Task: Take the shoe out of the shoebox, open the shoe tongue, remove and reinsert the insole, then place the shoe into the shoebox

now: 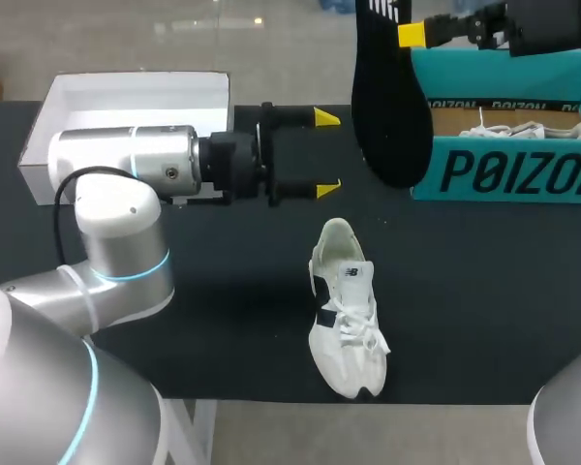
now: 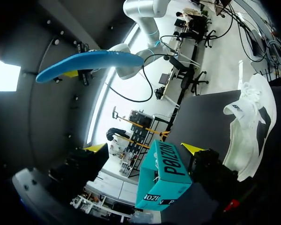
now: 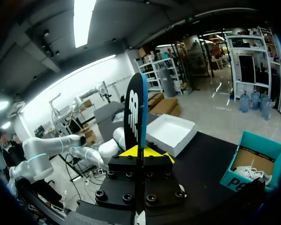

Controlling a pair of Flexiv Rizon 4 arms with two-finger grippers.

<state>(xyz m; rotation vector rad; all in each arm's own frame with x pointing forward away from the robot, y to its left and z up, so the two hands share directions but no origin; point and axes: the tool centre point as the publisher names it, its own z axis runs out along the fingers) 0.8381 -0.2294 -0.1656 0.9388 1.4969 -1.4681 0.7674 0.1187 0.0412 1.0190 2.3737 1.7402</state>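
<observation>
At table centre I see the white shoe (image 1: 347, 310) lying toe toward six o'clock. My left gripper (image 1: 326, 153) hovers at its twelve, fingers apart. At one o'clock my right gripper (image 3: 140, 151) is clamped on the insole (image 1: 387, 97), beside the teal shoebox (image 1: 504, 170).

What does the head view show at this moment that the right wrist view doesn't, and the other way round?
Only the head view: the white shoe lying on the black table, and the left gripper, open with nothing between its fingers. Only the right wrist view: both yellow tips of the right gripper pressing the upright insole from two sides. Both: the lifted insole, the teal shoebox with a second shoe inside, and the white lid.
</observation>
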